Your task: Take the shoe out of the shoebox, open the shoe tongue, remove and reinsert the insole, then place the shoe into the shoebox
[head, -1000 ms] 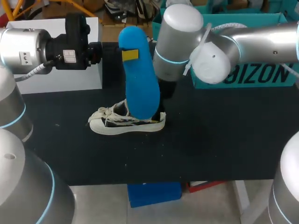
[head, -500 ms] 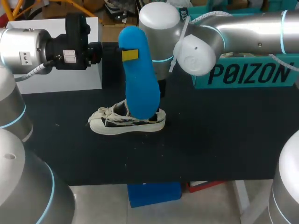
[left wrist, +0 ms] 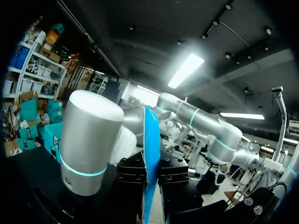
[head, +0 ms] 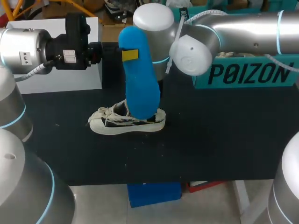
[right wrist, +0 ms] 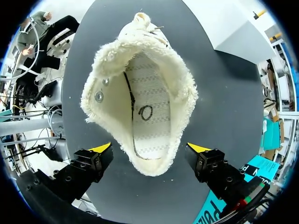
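A white low sneaker (head: 126, 122) lies on the black table, toe to the left. My left gripper (head: 127, 54) is shut on a blue insole (head: 139, 74), held upright above the shoe. In the left wrist view the insole (left wrist: 150, 140) shows edge-on between the black fingers (left wrist: 133, 175). My right arm (head: 187, 42) reaches in over the shoe's heel, and the insole hides its gripper in the head view. In the right wrist view the right gripper (right wrist: 149, 148) is open, looking straight down into the shoe (right wrist: 145, 102), its yellow tips either side of the heel. No insole lies in the shoe.
The teal shoebox (head: 247, 74) stands at the back right, behind my right arm. A white box (head: 60, 70) sits at the back left under my left arm. Bare black table (head: 210, 140) lies in front of and to the right of the shoe.
My right arm has swung left, its gripper staying over the shoe's heel. The left arm and the insole have stayed where they were, and the shoe has barely shifted.
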`<state>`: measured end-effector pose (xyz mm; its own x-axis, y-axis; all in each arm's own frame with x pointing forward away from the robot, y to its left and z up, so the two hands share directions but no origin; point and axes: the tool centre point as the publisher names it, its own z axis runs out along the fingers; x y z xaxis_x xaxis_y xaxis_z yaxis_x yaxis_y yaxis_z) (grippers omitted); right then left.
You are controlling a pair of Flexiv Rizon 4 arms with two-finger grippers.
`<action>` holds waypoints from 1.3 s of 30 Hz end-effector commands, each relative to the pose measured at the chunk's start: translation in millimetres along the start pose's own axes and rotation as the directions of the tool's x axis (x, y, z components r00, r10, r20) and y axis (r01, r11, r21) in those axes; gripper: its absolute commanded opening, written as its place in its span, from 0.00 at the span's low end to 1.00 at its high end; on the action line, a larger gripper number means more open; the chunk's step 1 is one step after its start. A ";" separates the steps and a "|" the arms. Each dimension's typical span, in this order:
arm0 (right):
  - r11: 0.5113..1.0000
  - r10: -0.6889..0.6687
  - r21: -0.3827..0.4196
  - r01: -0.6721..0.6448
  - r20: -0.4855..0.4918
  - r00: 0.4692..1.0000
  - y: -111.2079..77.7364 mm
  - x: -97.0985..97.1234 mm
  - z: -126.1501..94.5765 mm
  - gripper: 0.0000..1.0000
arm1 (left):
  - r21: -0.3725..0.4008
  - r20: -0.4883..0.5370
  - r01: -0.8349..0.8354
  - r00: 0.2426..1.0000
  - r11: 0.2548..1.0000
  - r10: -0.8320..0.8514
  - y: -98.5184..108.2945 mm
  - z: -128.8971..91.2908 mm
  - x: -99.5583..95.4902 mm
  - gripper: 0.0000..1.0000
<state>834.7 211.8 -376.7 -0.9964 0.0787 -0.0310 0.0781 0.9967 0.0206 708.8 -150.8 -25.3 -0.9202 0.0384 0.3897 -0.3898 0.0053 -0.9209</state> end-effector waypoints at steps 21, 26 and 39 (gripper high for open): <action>0.880 -0.010 -0.475 0.022 0.029 1.000 -11.5 1.3 -5.8 1.00 | 0.001 0.004 0.000 1.000 1.000 0.000 1.0 1.3 0.6 0.00; 0.838 -0.009 -0.546 0.020 0.022 1.000 -11.5 -0.8 -5.1 1.00 | 0.001 0.004 0.000 1.000 1.000 0.000 1.0 1.3 0.6 0.00; 0.734 0.004 -0.679 0.002 0.007 1.000 -10.0 -2.3 4.9 1.00 | 0.001 0.004 0.000 1.000 1.000 0.000 1.0 1.3 0.6 0.00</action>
<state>836.2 201.9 -375.2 -0.9959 0.0820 -0.0373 0.0443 0.8057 0.5906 708.8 -150.8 -25.3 -0.9201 0.0384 0.3897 -0.3898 0.0053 -0.9209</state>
